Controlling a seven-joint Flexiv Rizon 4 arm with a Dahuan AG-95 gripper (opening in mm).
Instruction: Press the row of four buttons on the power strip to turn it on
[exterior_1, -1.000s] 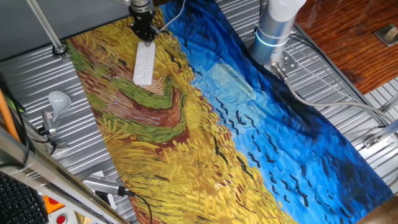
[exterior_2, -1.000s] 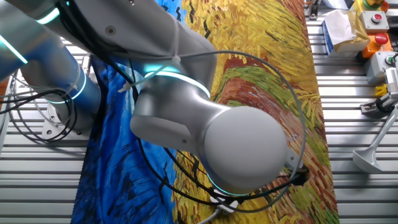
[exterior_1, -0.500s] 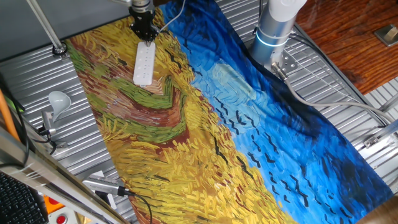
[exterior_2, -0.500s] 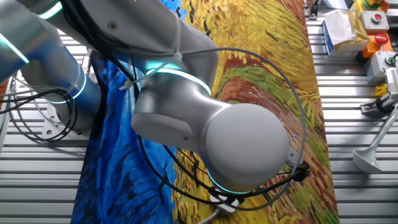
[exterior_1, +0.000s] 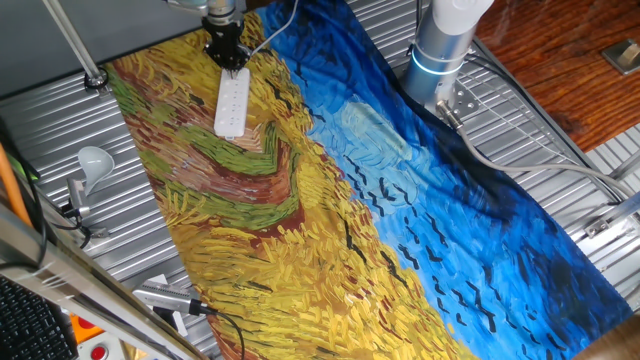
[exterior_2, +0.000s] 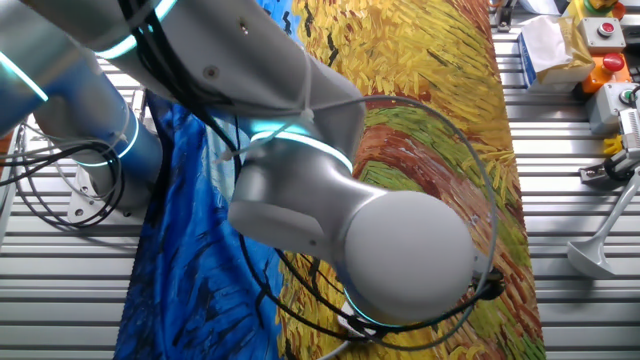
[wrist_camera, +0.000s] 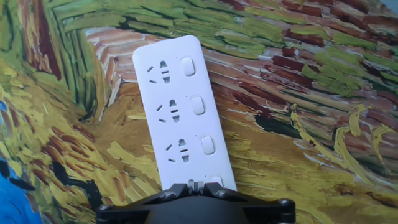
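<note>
Four buttons (wrist_camera: 202, 124) are being approached; gripper (exterior_1: 226, 50) is being lifted slightly off strip's (exterior_1: 231, 103) near end. Fingertip gap is being hidden, so grip cannot be told.

In the hand view the gripper (wrist_camera: 194, 202) covers the near end of the power strip (wrist_camera: 183, 112), so the fourth button (wrist_camera: 215, 181) only peeks out. The big arm (exterior_2: 330, 200) blocks the strip entirely from the other fixed view. Fingertips probably hidden, can't see them.

power strip (exterior_1: 231, 103) on cloth (exterior_1: 330, 200) | tool (exterior_1: 228, 55) at its far end | ladle (exterior_1: 88, 170) left, off cloth
</note>
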